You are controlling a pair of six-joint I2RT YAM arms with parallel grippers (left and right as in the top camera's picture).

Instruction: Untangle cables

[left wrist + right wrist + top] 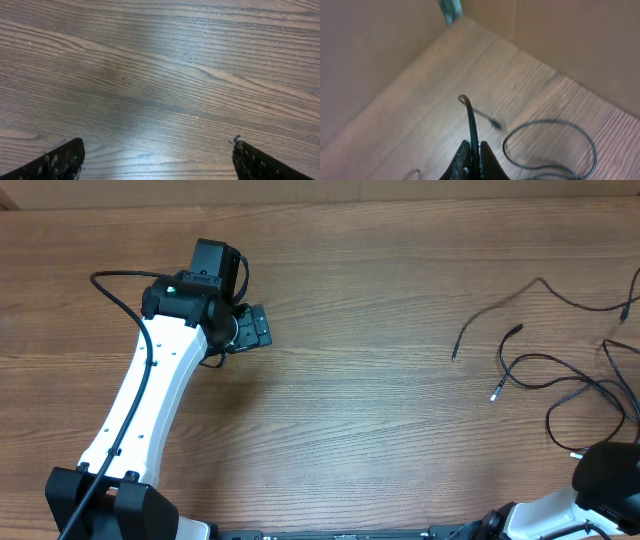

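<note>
Brown wood-grain laminate covers the table (380,430), matte with a soft glare. In the right wrist view, plain tan panels (365,65) close in its far corner. The cables (560,370) lie at the right side, thin, black and limp. One cord (500,305) runs off alone toward the middle, while the others loop over one another near the right edge, one ending in a silver plug (493,394). Judging by that, the untangling is partly done at most: one strand lies clear, and the crossing loops are not yet parted. The right gripper (474,159) is clamped on a thin cable (471,120) that rises from between its fingers and curls over at the tip. The left gripper (157,160) hangs over bare table well apart from the cables, jaws spread wide, holding nothing.
</note>
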